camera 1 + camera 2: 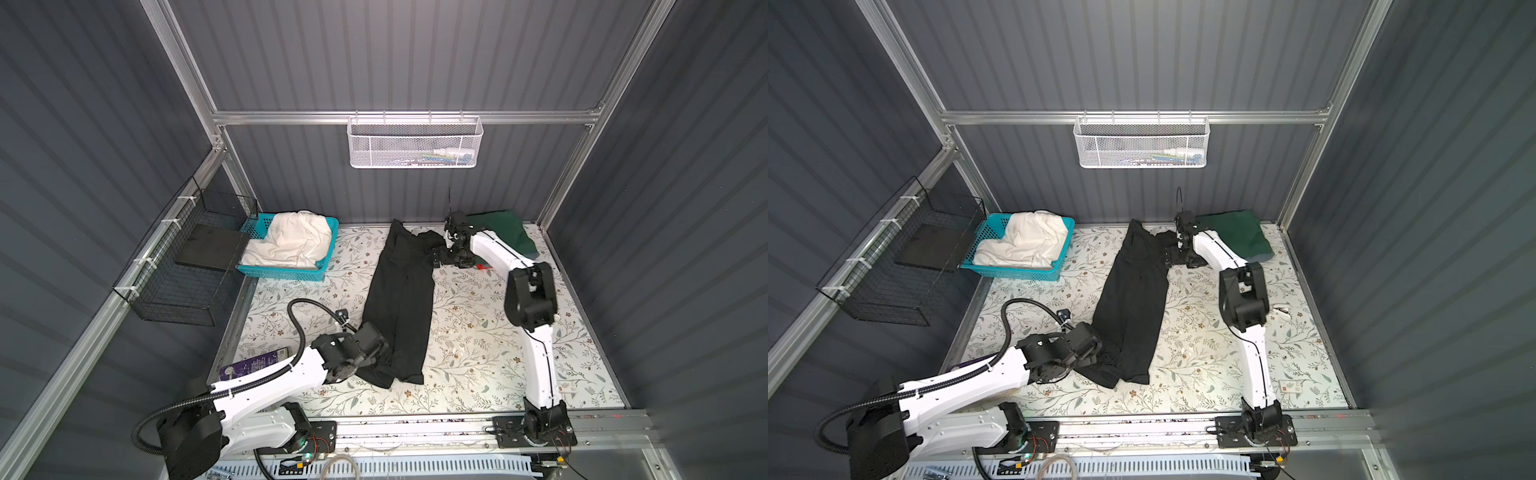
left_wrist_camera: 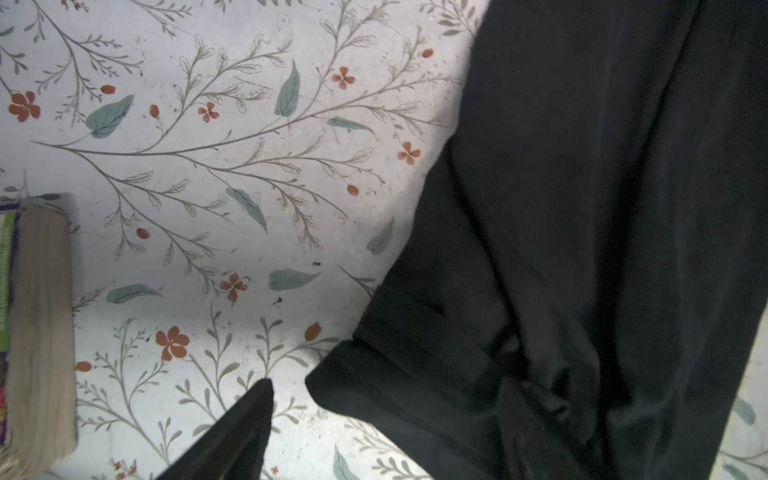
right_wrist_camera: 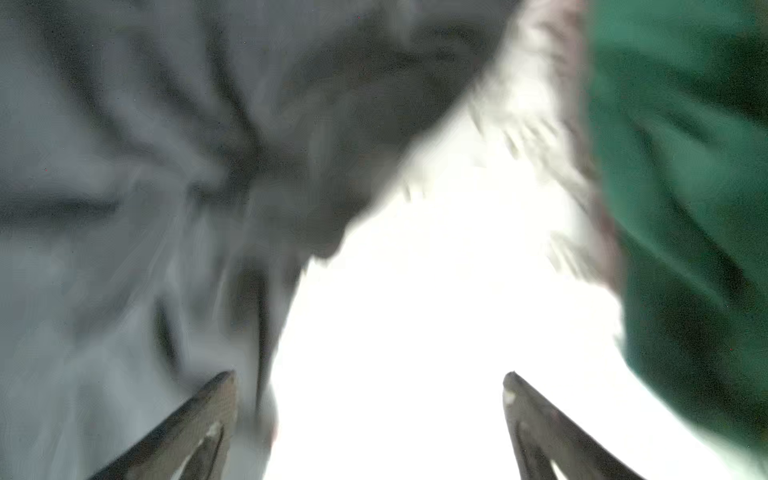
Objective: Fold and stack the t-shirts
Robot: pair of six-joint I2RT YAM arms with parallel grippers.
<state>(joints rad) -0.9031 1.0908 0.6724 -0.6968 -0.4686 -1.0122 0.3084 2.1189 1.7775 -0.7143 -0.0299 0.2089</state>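
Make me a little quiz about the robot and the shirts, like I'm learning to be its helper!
1. Pick one. What lies in the basket?
A) a blue shirt
B) a white shirt
C) a yellow shirt

2. True or false: the right gripper is shut on the green shirt.

3. Fill in the colour: the long shirt in the middle of the table is ____.

Key
1. B.
2. False. The right gripper's jaws are open with nothing between them. The green shirt lies beside it.
3. Black: it is the black shirt.
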